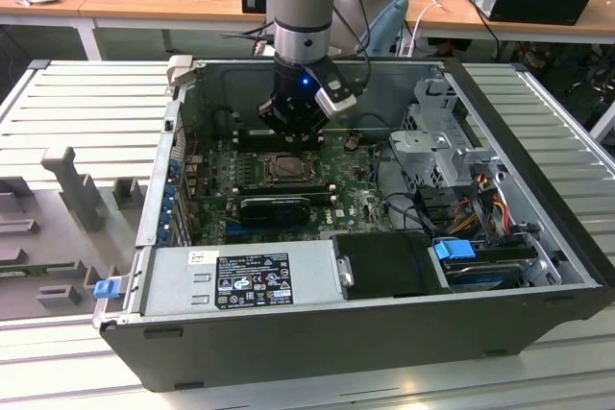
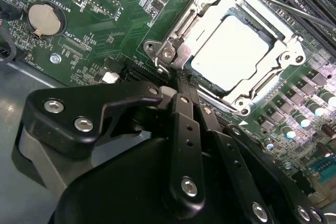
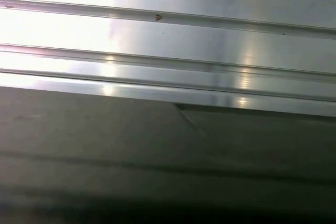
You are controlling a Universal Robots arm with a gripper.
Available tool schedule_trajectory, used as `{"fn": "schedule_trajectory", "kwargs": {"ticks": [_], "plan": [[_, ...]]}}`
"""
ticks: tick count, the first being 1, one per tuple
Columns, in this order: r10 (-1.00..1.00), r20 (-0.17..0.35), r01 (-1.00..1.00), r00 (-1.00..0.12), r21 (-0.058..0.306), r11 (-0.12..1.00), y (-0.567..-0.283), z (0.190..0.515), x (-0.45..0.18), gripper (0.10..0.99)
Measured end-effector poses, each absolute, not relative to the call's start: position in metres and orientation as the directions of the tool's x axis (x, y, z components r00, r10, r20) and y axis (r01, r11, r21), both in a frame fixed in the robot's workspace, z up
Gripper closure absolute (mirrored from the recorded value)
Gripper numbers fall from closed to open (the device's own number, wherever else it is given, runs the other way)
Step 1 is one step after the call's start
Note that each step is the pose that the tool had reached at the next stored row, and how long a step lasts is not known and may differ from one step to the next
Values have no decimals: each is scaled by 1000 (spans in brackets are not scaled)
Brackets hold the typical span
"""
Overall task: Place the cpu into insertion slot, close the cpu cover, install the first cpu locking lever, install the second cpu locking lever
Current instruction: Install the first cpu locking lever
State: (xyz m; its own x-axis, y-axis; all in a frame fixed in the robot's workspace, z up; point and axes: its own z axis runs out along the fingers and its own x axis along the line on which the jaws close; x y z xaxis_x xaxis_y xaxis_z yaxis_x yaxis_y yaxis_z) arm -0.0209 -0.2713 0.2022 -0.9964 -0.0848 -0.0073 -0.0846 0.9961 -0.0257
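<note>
In the exterior view the arm reaches down into an open computer case point(image 1: 538, 237) that lies on its side on a ribbed metal table point(image 1: 86, 93). The gripper point(image 1: 291, 132) hangs just above the green board, right over the far edge of the socket point(image 1: 285, 168), which sits near the middle of the board with a long black card point(image 1: 274, 206) just in front of it.

In the second wrist view the gripper point(image 2: 181, 82) has its black fingers drawn together to a narrow point, and that point sits at the corner of the socket point(image 2: 210, 100) by the hinge end of the cover point(image 2: 286, 59). Whether it pinches a lever there or only presses on it I cannot tell. The chip point(image 2: 233, 51) already lies flat in the socket, pale and shiny, and the cover is down over it, its window framing the chip. A thin wire lever point(image 2: 273, 2) runs along the far side of the cover.

By the look of it, the chip is light, stiff and fragile, best taken by its edges and never pressed down hard, since the pins under it bend easily. The cover is thin sheet metal and needs only a light push on its frame. The levers are springy steel wire, smooth and apt to slip; I would take hold near the bent free end.

The first wrist view shows bright ribbed metal point(image 3: 168, 40) above a dull grey surface point(image 3: 105, 150).
</note>
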Motion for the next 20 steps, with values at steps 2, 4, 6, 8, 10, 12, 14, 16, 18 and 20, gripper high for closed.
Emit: {"fn": "schedule_trajectory", "kwargs": {"ticks": [2, 4, 6, 8, 10, 12, 14, 16, 18, 20], "plan": [[-85, -8, -85, -996, -12, 996, -271, 202, -21, 980], [-85, -10, -85, -996, 0, 996, -271, 202, -21, 980], [-84, -10, -84, -996, 6, 996, -271, 202, -21, 980], [-84, -10, -84, -996, 6, 996, -271, 208, -21, 980], [-84, -10, -85, -996, 6, 996, -271, 219, -21, 980], [-85, -10, -85, -996, 6, 996, -273, 221, -21, 980], [-85, -10, -85, -996, 6, 996, -275, 221, -21, 980], [-84, -10, -85, -996, 7, 996, -276, 221, -21, 980], [-84, -10, -85, -996, 6, 996, -277, 221, -21, 980], [-84, -10, -85, -996, 6, 996, -277, 221, -21, 980]]}}
